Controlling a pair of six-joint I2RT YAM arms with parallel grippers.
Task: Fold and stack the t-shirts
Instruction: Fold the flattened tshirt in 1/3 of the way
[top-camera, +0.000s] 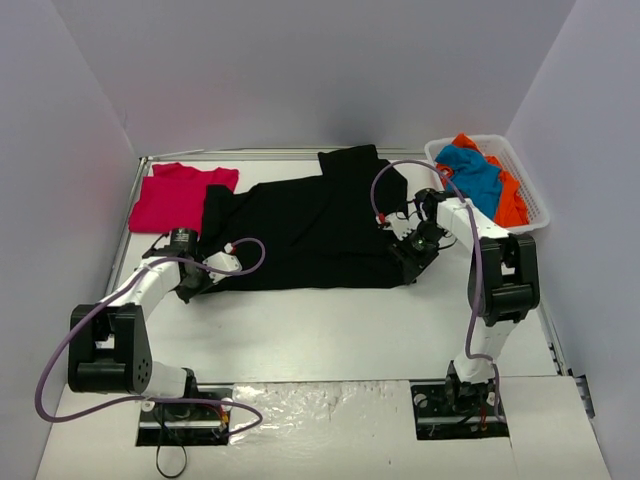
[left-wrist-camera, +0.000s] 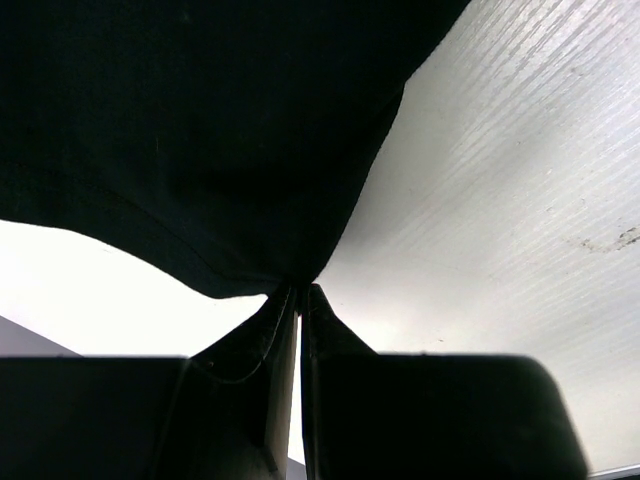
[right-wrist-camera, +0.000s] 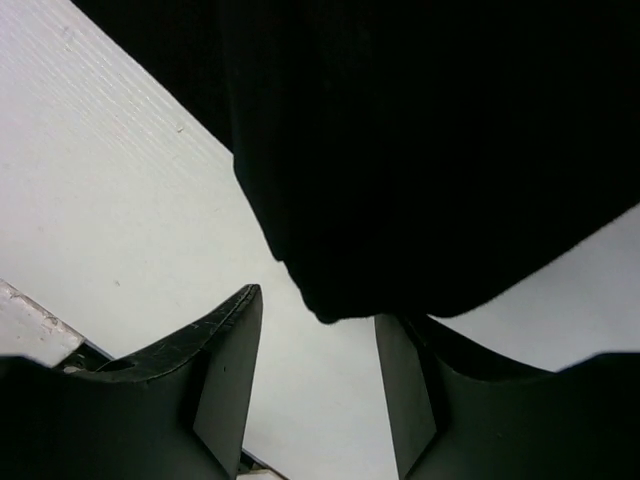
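Observation:
The large black t-shirt (top-camera: 310, 225) lies spread across the middle of the table. My left gripper (top-camera: 197, 281) is at its near left corner and is shut on the hem; the left wrist view shows the black cloth (left-wrist-camera: 200, 130) pinched at the fingertips (left-wrist-camera: 285, 305). My right gripper (top-camera: 408, 262) is at the shirt's near right corner, open, with the black cloth edge (right-wrist-camera: 420, 150) hanging just ahead of the gap between its jaws (right-wrist-camera: 318, 315). A crimson-red shirt (top-camera: 180, 196) lies folded at the back left, partly under the black one.
A white basket (top-camera: 530, 205) at the back right holds a blue shirt (top-camera: 472, 176) and an orange shirt (top-camera: 510, 200). Grey walls close in the table on three sides. Cables loop from both arms over the cloth.

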